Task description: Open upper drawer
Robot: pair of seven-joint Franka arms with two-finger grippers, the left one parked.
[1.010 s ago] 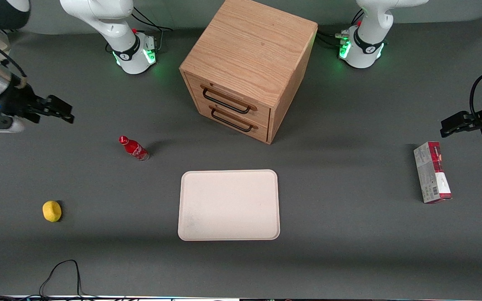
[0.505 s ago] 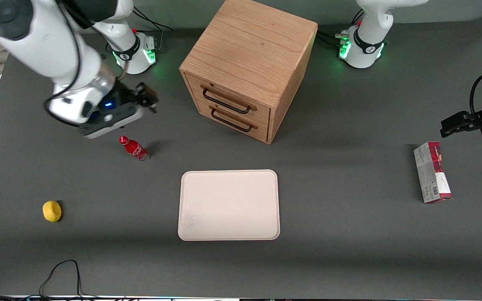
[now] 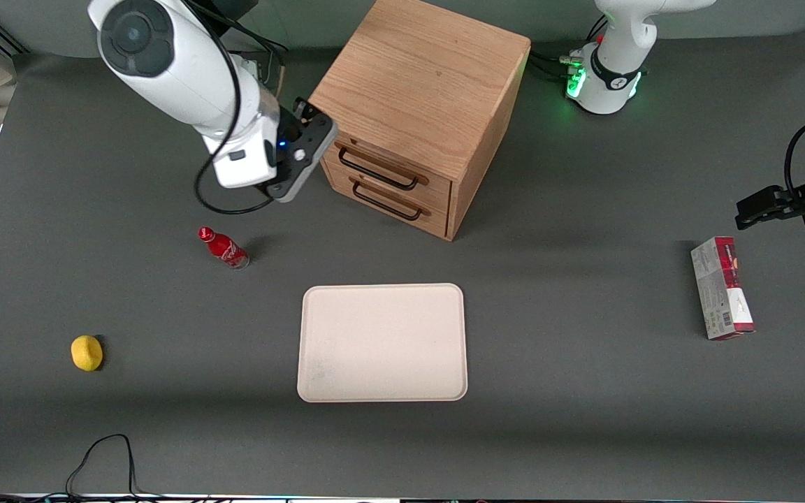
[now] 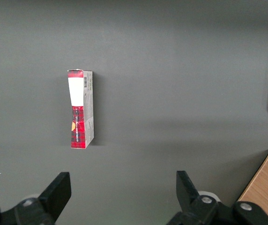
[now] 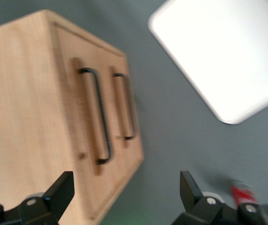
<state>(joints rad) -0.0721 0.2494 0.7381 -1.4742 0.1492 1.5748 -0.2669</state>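
Note:
The wooden cabinet (image 3: 416,77) stands at the back middle of the table. Its upper drawer (image 3: 392,162) is shut, with a black bar handle (image 3: 376,171) above the lower twin drawer (image 3: 402,216). My right gripper (image 3: 315,120) is open and empty. It hovers beside the cabinet's front corner toward the working arm's end, well above upper-drawer height, apart from the handle. The right wrist view shows the upper handle (image 5: 99,122), the lower handle (image 5: 127,105) and my open gripper (image 5: 125,183) with nothing between its fingers.
A red bottle (image 3: 224,248) stands nearer the camera than the gripper; it also shows in the right wrist view (image 5: 241,194). A cream tray (image 3: 382,342) lies in front of the cabinet. A yellow lemon (image 3: 86,352) lies toward the working arm's end, a red-grey box (image 3: 722,288) toward the parked arm's.
The right arm has swung in from the working arm's end of the table to the cabinet's front corner. The drawers have not moved.

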